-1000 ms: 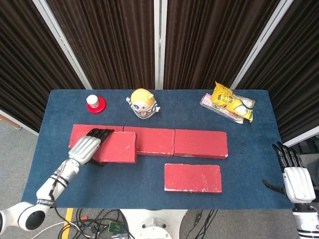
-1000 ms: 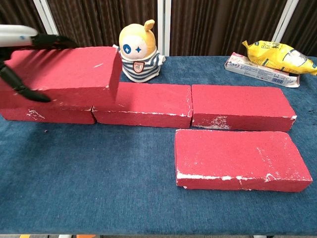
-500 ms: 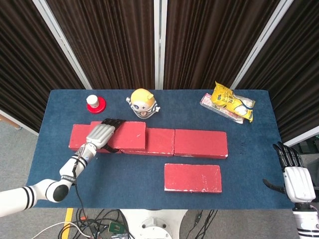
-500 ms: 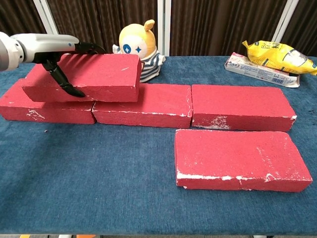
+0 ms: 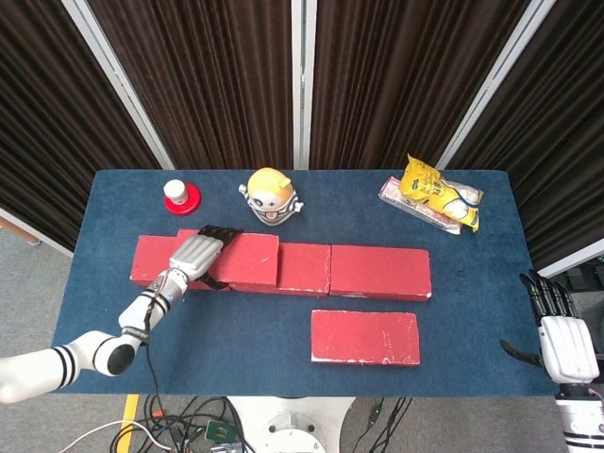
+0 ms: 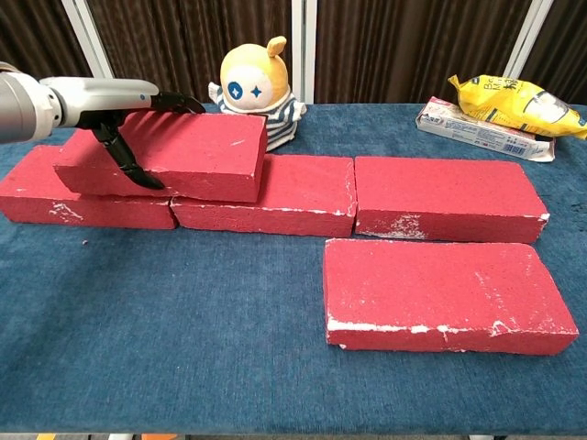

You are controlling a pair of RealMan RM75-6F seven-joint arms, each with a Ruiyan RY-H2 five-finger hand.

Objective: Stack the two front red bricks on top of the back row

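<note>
Chest view shows your left hand (image 6: 124, 115) gripping a brick (image 6: 170, 156) atop the back row (image 6: 275, 192), toy (image 6: 255, 92) just behind; right hand (image 5: 564, 340) idle, fingers spread.

A back row of 3 red bricks (image 6: 275, 194) lies end to end across the middle of the table, their edges chipped white. On top of the row sits a 4th red brick (image 6: 183, 156), straddling the joint between the row's left and middle bricks, lying flat with its long side along the row. The remaining front brick (image 6: 445, 295) lies flat on the cloth just in front of the row's right end.
</note>
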